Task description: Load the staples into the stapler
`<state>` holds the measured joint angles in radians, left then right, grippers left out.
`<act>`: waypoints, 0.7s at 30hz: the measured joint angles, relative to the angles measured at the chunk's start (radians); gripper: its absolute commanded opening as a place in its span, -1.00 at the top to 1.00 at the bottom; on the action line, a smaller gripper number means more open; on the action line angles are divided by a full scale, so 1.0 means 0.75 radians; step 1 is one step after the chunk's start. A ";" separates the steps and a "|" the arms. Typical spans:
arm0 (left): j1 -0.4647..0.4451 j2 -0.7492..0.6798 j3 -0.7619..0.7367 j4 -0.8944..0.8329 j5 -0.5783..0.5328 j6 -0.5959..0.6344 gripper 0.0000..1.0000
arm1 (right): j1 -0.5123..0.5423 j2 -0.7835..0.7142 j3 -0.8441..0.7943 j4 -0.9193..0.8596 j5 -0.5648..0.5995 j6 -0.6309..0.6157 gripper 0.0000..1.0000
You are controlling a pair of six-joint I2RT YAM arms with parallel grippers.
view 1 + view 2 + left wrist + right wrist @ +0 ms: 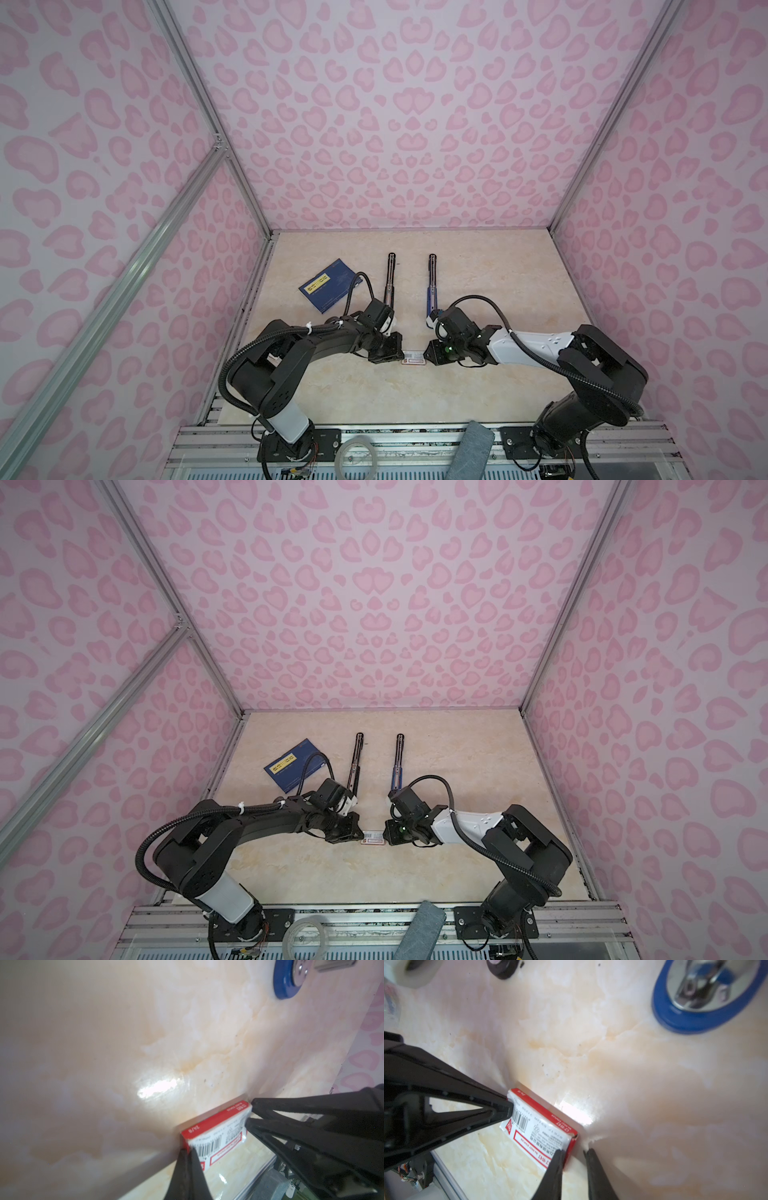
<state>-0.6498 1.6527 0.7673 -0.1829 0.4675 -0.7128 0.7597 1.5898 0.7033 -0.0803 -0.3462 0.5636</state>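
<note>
Elbows out, wrists low: leaned inward to small white red-labelled cardboard box [414, 357] near front of beige marble-look table [478, 270]. Pinched its barcode end with left gripper [187, 1150], tips pressed together; straddled other end with right gripper [573, 1151], tips slightly spread. Could not see staples. Farther back, opened flat: black stapler [390, 274], blue stapler [431, 286]. Enclosed by pink leopard-print walls [395, 104].

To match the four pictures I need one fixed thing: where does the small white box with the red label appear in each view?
In a top view: the small box, below the middle.
In a top view: same, slightly further left.
Left wrist: at the left gripper tip, barcode end nearest.
Right wrist: at the right gripper tip, barcode end farthest.
Shared landmark: the blue stapler.
</note>
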 measured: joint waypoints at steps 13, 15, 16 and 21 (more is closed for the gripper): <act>-0.002 0.003 -0.003 0.008 0.005 0.000 0.94 | -0.001 -0.068 -0.012 -0.108 0.116 -0.013 0.45; -0.003 0.003 -0.003 0.008 0.004 0.000 0.94 | -0.001 -0.086 -0.012 -0.121 0.116 -0.013 0.36; -0.004 0.003 -0.003 0.008 0.004 0.000 0.93 | -0.001 -0.099 -0.012 -0.123 0.115 -0.013 0.32; -0.008 0.003 -0.001 0.011 -0.001 0.000 0.92 | 0.006 -0.133 0.008 -0.124 0.106 -0.013 0.18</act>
<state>-0.6559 1.6550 0.7666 -0.1745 0.4671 -0.7128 0.7643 1.4902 0.7094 -0.1730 -0.2665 0.5541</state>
